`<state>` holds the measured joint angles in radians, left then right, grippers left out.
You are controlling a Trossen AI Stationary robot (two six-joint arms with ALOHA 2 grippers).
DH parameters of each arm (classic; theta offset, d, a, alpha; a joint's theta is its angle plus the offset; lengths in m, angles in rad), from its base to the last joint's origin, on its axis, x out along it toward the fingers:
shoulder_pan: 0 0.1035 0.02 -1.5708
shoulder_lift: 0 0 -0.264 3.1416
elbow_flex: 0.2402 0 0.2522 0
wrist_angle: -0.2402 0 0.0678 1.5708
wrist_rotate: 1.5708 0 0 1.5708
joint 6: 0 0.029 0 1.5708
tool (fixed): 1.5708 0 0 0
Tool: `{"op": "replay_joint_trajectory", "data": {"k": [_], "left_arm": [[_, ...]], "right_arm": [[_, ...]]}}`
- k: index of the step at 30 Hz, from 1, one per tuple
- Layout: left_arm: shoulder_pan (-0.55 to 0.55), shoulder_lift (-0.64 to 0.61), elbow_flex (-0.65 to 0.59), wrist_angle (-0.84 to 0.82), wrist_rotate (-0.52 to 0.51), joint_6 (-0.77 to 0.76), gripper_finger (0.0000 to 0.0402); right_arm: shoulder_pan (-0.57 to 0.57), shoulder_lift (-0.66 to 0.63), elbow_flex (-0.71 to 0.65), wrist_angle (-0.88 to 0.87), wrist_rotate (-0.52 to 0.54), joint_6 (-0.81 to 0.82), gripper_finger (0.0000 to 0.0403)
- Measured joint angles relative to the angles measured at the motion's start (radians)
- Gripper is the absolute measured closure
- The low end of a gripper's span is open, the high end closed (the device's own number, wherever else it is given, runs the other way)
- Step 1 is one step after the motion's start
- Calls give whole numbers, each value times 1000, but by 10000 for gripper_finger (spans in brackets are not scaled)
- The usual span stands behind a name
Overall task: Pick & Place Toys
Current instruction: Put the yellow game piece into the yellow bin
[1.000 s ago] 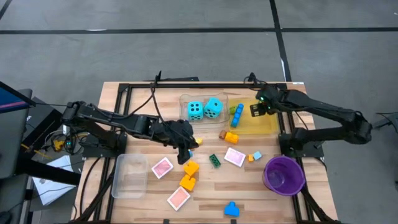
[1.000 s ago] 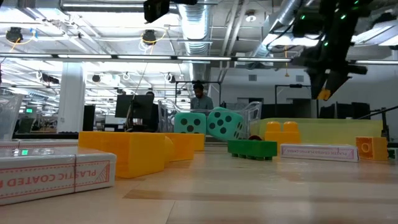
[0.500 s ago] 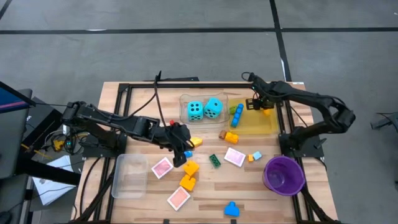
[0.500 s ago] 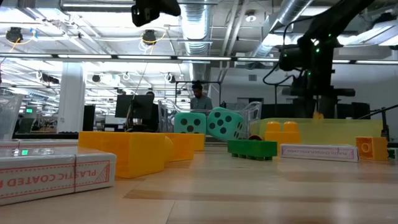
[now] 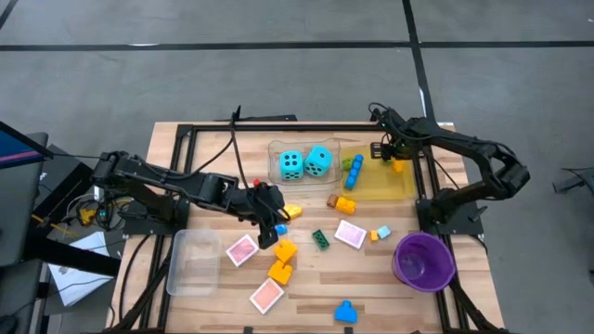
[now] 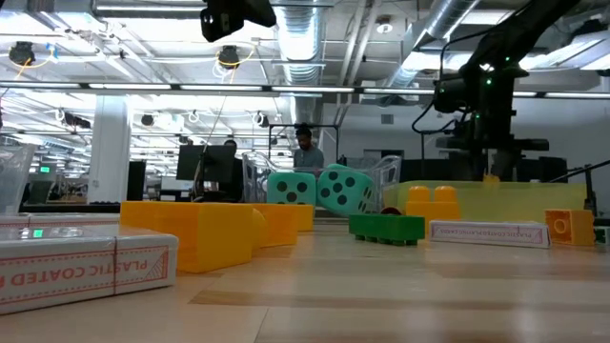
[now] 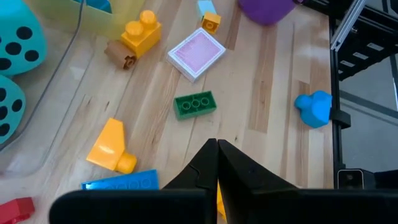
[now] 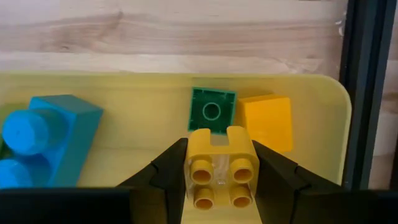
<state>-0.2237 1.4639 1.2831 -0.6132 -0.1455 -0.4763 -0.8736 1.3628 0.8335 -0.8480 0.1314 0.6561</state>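
My right gripper (image 5: 395, 161) hovers over the far right corner of the yellow tray (image 5: 380, 184), shut on a yellow four-stud brick (image 8: 221, 169). A blue brick (image 8: 38, 138), a small green brick (image 8: 212, 111) and a yellow block (image 8: 267, 122) lie in the tray below it. My left gripper (image 7: 217, 149) is shut and empty, above the table's middle near a green brick (image 7: 195, 104) and an orange brick (image 7: 109, 147). Two turquoise dice (image 5: 304, 163) sit in a clear tray. Pink tiles (image 5: 242, 250) and more bricks lie loose on the table. My right gripper pinches the yellow brick by two opposite side walls (image 8: 191, 163) between its two fingers (image 8: 166, 169). The fingers point steeply down from above. The brick's studs face up toward the wrist, and it hangs level above the tray's floor.
A purple bowl (image 5: 424, 260) stands at the near right. An empty clear tray (image 5: 194, 261) lies at the near left. A blue brick (image 5: 345, 312) sits by the near edge. A black frame (image 5: 278, 124) runs around the table's far part.
My right gripper has come down over the yellow tray with the yellow brick still held, while its arm has swung in from the table's right side and folded at the elbow.
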Motion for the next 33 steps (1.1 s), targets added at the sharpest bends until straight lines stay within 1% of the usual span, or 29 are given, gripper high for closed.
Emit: {"op": "replay_joint_trajectory", "data": {"k": [12, 20, 33], "left_arm": [[0, 0, 0, 0, 1, 0, 399], [0, 0, 0, 1, 1, 0, 399], [0, 0, 0, 3, 3, -1, 399]], "right_arm": [[-13, 0, -74, 57, -11, -2, 260], [-13, -1, -74, 105, -16, 1, 258], [-13, -1, -73, 124, -19, 17, 253]]}}
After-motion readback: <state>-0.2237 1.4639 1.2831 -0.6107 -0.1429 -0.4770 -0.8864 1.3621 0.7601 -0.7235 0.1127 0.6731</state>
